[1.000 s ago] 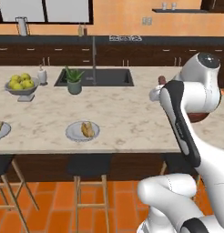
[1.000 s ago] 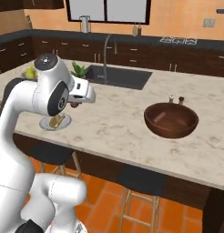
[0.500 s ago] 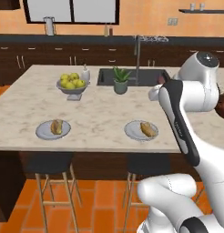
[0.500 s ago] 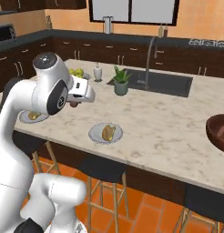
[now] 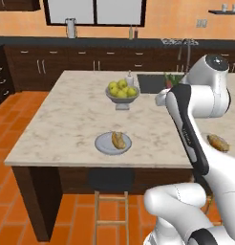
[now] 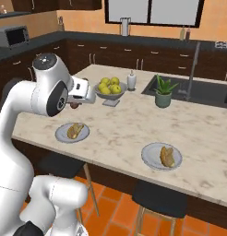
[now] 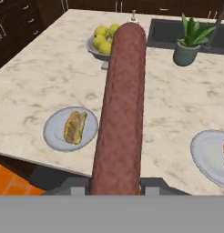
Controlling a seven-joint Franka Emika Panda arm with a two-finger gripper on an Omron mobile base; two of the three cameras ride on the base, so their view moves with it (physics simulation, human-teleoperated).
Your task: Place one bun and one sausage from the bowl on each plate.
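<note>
My gripper (image 7: 114, 185) is shut on a long reddish-brown sausage (image 7: 123, 104), which sticks out ahead of the hand above the island counter. In the right base view the gripper (image 6: 78, 102) hangs just above and behind the left plate (image 6: 61, 136). That grey plate (image 7: 53, 136) carries a bun (image 7: 75, 127). A second plate (image 6: 150, 159) further right holds another bun (image 6: 166, 156). In the left base view the left plate (image 5: 102, 146) with its bun (image 5: 118, 139) lies near the counter's front edge. The bowl is out of view.
A grey footed bowl of yellow fruit (image 6: 109, 87) stands behind the left plate, with a small white bottle (image 6: 131, 80) beside it. A potted plant (image 6: 163, 92) sits by the sink (image 6: 207, 92). Stools (image 6: 154, 200) stand under the counter's front edge.
The base has driven left along the island, so the whole scene has shifted right. The wooden bowl has left the views. The sausage stays in the gripper.
</note>
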